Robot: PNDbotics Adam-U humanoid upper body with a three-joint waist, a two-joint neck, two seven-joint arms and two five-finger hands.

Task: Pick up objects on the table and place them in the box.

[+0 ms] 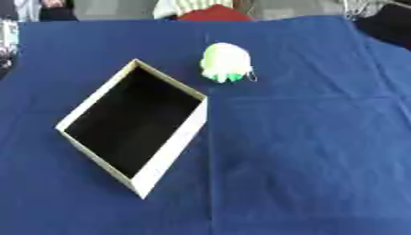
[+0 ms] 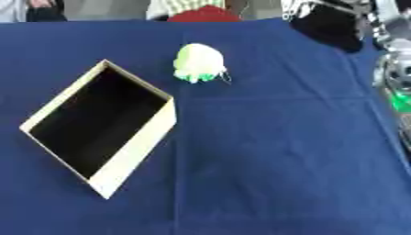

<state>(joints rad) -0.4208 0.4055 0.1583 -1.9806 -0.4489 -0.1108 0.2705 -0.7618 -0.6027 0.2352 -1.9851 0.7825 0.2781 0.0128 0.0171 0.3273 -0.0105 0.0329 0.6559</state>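
A small white and light-green soft toy point(image 1: 225, 62) lies on the blue cloth, just beyond the far right corner of the box and apart from it. The box point(image 1: 173, 153) is an open rectangle with pale walls and a dark inside, set askew at the left of the table; I see nothing inside it. A black shape, my right hand point(image 2: 327, 25) or arm, comes in from the upper right corner, well to the right of the toy and away from it. Part of my left hand or arm shows at the left edge of the left eye view.
The blue cloth point(image 1: 305, 151) covers the whole table, with wide bare room right of and in front of the box. A red object point(image 1: 215, 13) sits at the far edge. Silver arm parts with a green spot point(image 2: 395, 87) line the right edge.
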